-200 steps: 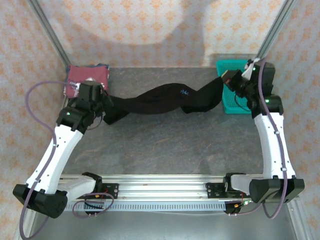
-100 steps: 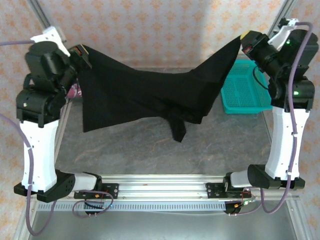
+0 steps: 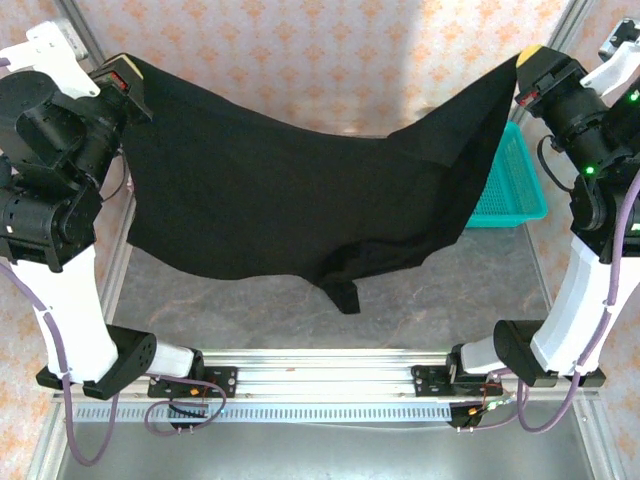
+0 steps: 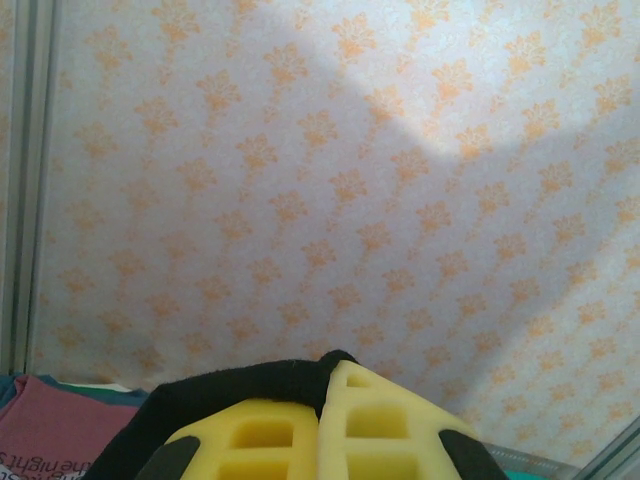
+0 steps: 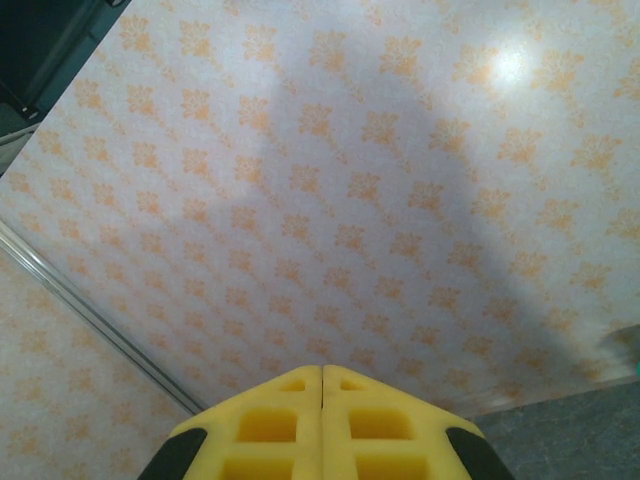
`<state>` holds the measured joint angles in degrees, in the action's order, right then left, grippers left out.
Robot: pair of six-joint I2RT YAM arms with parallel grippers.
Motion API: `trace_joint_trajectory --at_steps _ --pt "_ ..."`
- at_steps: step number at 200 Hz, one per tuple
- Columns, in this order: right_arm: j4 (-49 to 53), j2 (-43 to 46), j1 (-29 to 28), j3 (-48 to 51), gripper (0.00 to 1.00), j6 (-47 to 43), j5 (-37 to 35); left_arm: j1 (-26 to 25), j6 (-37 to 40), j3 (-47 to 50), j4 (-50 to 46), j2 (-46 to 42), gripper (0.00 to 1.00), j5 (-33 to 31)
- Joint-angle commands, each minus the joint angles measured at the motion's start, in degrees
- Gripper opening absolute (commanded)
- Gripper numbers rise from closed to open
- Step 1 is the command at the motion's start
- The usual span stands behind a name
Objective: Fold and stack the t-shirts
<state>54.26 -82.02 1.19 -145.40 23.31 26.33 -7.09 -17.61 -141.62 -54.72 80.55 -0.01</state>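
Note:
The black t-shirt (image 3: pixel 300 200) hangs spread out in the air above the table, stretched between both arms, with a bunched fold dangling at its lower middle. My left gripper (image 3: pixel 125 78) is shut on its upper left corner; in the left wrist view black cloth (image 4: pixel 250 385) is pinched between the yellow pads of the left gripper (image 4: pixel 328 368). My right gripper (image 3: pixel 527 62) is shut on the upper right corner; in the right wrist view the right gripper (image 5: pixel 322 372) has its pads pressed together and the cloth is hidden. The dark red t-shirt (image 4: pixel 45 430) lies below at the left.
The teal mesh basket (image 3: pixel 520 185) stands at the table's right rear, partly behind the hanging shirt. The grey table (image 3: pixel 450 300) shows below the shirt's hem. Patterned walls and metal frame posts (image 3: pixel 75 30) close in the back and sides.
Both arms have risen and moved apart, lifting the black t-shirt off the table from a twisted rope into a wide hanging sheet. The red shirt is now hidden in the top view.

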Motion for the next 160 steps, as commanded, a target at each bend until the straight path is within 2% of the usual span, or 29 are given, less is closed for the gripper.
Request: trace_joint_trajectory --at_steps 1,48,91,160 --pt "-1.54 1.92 0.39 -2.19 0.00 0.69 -0.35 0.34 2.16 -1.38 2.41 -3.56 0.00 2.01" --pt "-4.33 4.09 0.38 -3.74 0.00 4.15 1.47 0.33 1.45 -1.33 4.89 -6.83 0.00 7.52" --pt "-5.65 4.36 0.39 -6.36 0.00 5.05 0.74 0.37 0.58 -1.40 8.53 -8.48 0.00 9.21" --pt "-8.24 -5.55 0.34 -6.64 0.00 5.30 2.53 0.34 2.04 0.17 9.01 0.10 0.00 8.05"
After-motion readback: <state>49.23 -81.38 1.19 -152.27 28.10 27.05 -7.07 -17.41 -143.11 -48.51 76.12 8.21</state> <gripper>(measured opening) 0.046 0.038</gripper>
